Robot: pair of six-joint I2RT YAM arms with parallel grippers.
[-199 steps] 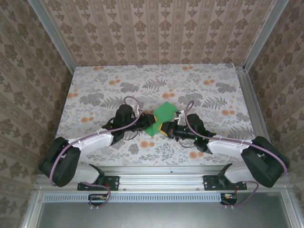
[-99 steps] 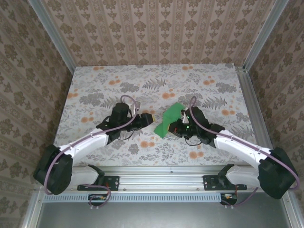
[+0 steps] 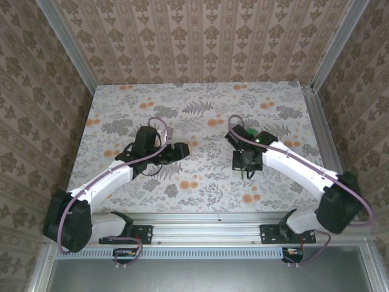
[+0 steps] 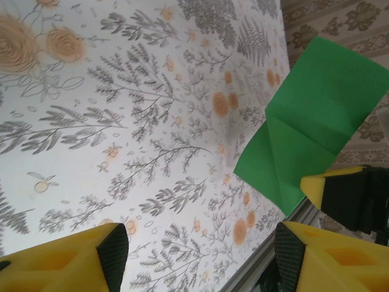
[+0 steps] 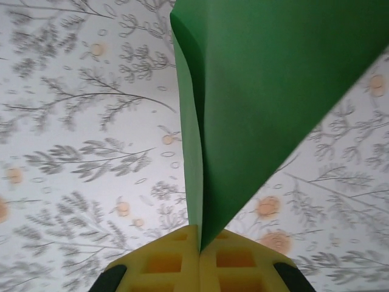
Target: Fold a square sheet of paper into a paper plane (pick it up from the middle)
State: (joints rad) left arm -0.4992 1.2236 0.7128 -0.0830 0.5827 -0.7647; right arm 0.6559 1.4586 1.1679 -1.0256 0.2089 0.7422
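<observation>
So far: the square sheet of paper (image 5: 267,91) was off the table (image 3: 152,97) and bent along one crease into two hanging layers. That looked like an early fold at most.
Left to do: judging by the sheet's broad shape, nearly all the folding remained. No pointed nose or wings had been formed.
Right gripper (image 5: 199,252): its fingers were pressed together on the lower edge of the sheet, both layers pinched between the yellow pads. In the top view it sat just toward 3 o'clock of the table's middle.
Left gripper (image 4: 197,246): its fingers stood apart with nothing between them. It was toward 9 o'clock of the middle, well apart from the sheet.
Sheet's place: in the left wrist view it hung at 2 o'clock, above the table.
Change since a second earlier: both grippers had then met at the centre on the sheet. The left one had since let go and drawn back toward 9 o'clock, while the right one had carried the sheet toward 3 o'clock.
</observation>
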